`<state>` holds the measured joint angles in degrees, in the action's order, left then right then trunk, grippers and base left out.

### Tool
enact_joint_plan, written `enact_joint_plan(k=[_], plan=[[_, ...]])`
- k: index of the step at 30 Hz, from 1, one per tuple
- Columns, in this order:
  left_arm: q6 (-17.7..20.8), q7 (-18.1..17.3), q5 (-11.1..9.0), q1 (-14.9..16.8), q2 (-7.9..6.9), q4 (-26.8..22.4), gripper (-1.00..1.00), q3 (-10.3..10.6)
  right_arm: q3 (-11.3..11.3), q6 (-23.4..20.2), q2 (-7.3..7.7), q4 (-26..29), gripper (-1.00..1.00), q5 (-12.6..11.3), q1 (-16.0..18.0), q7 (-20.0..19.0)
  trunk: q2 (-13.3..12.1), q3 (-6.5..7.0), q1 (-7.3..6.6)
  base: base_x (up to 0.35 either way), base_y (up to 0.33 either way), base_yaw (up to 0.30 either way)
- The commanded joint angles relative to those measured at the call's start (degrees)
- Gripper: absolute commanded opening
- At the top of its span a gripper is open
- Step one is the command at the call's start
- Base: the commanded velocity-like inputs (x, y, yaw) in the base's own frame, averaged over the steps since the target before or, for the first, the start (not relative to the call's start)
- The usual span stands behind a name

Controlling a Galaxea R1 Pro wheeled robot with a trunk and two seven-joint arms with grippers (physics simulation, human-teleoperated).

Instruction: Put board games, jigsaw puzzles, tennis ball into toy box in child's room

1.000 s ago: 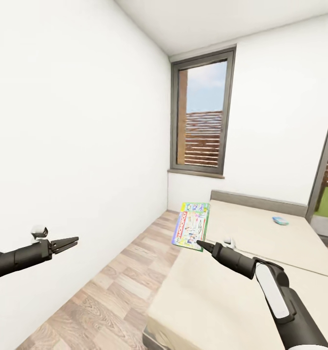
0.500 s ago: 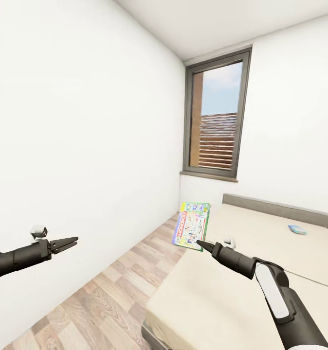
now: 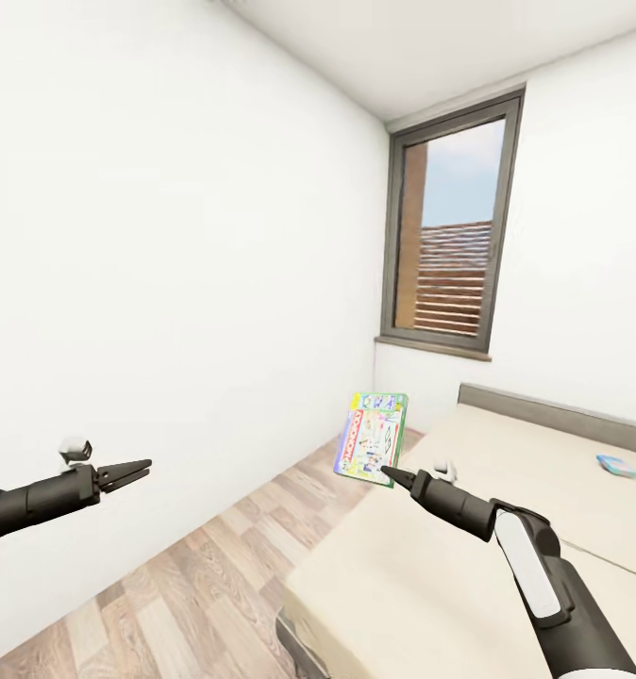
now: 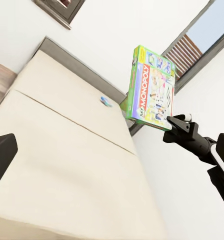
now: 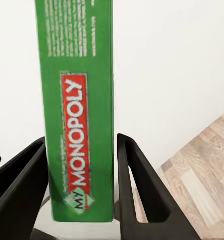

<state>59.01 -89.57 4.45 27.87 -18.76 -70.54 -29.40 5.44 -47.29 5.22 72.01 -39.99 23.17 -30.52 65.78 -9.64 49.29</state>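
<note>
My right gripper (image 3: 390, 471) is shut on the lower corner of a green-bordered Monopoly board game (image 3: 371, 438), holding it upright in the air above the near corner of the bed (image 3: 422, 575). In the right wrist view the box's green spine (image 5: 81, 115) stands between the two fingers (image 5: 136, 185). The left wrist view shows the same board game (image 4: 150, 90) held over the beige mattress (image 4: 62, 165). A small blue board game (image 3: 617, 464) lies far back on the bed. My left gripper (image 3: 139, 468) hangs open and empty near the white wall.
A white wall (image 3: 148, 283) runs close along my left, with a strip of wood-plank floor (image 3: 224, 566) between it and the bed. A tall dark-framed window (image 3: 450, 236) stands in the far wall above the grey headboard (image 3: 544, 410).
The whole view has swung left, so the window, the bed and the blue box sit further right in the picture. Both arms and the held box keep their places.
</note>
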Motion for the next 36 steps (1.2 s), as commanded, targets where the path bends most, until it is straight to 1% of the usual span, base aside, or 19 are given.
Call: enact_joint_plan(k=[1, 8, 20, 36], plan=[[0.6, -0.4, 0.5, 0.1, 0.03, 0.0, 1.00, 0.0, 0.1, -0.3, -0.01, 0.0, -1.00, 0.0, 0.0, -0.2, 0.1, -0.03, 0.00, -0.099, -0.255, 0.249], [0.6, -0.4, 0.5, 0.1, 0.03, 0.0, 1.00, 0.0, 0.1, -0.3, -0.03, 0.0, -1.00, 0.0, 0.0, -0.1, 0.1, 0.30, 0.00, -0.089, -0.224, 0.249], [0.7, -0.4, 0.4, 0.1, -0.03, 0.0, 1.00, -0.1, 0.1, -0.3, -0.03, 0.0, -1.00, 0.0, 0.0, 0.1, 0.1, 0.88, 0.00, -0.007, -0.020, 0.249], [0.7, -0.4, 0.5, 0.1, -0.12, 0.0, 1.00, -0.1, 0.1, -0.3, -0.07, 0.0, -1.00, -0.1, 0.0, 0.2, -6.4, 4.52, -3.52, 0.000, 0.000, 0.250]])
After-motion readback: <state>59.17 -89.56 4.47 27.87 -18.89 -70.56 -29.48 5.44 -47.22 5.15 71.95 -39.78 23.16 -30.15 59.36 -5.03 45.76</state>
